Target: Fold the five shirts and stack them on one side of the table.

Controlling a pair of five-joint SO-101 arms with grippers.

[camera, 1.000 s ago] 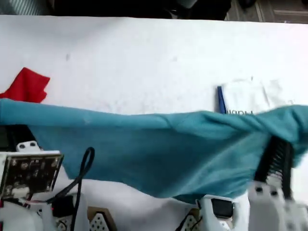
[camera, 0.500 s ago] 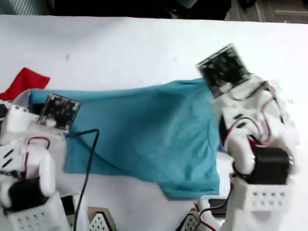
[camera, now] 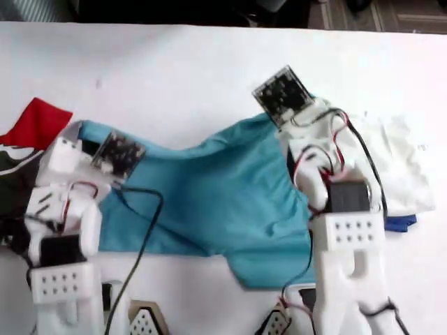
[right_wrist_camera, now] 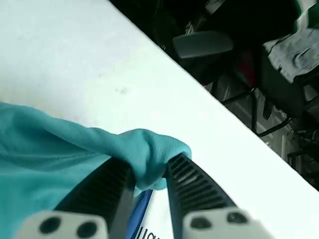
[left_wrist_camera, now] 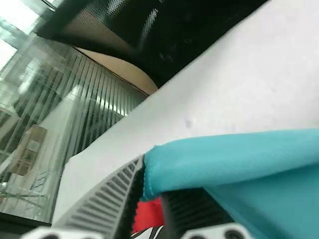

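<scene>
White table [camera: 209, 63] runs under both your arms, with slatted blinds [left_wrist_camera: 75, 114] beyond its far edge. Your teal shirt [camera: 223, 202] lies spread across the middle. It looks soft, light and limp, so expect it to sag wherever you leave it unsupported. Your left gripper [left_wrist_camera: 146, 185] is clamped on one far corner and your right gripper [right_wrist_camera: 149, 172] pinches the other. Corners and hems are your best holds. A red shirt [camera: 38, 122] lies beyond your left arm, and a white shirt [camera: 405, 164] lies beside your right.

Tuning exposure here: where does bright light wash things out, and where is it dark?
High view: the white table glares, so the white shirt barely stands out. Left wrist view: windows blaze bright. Right wrist view: the room behind is dark.
</scene>
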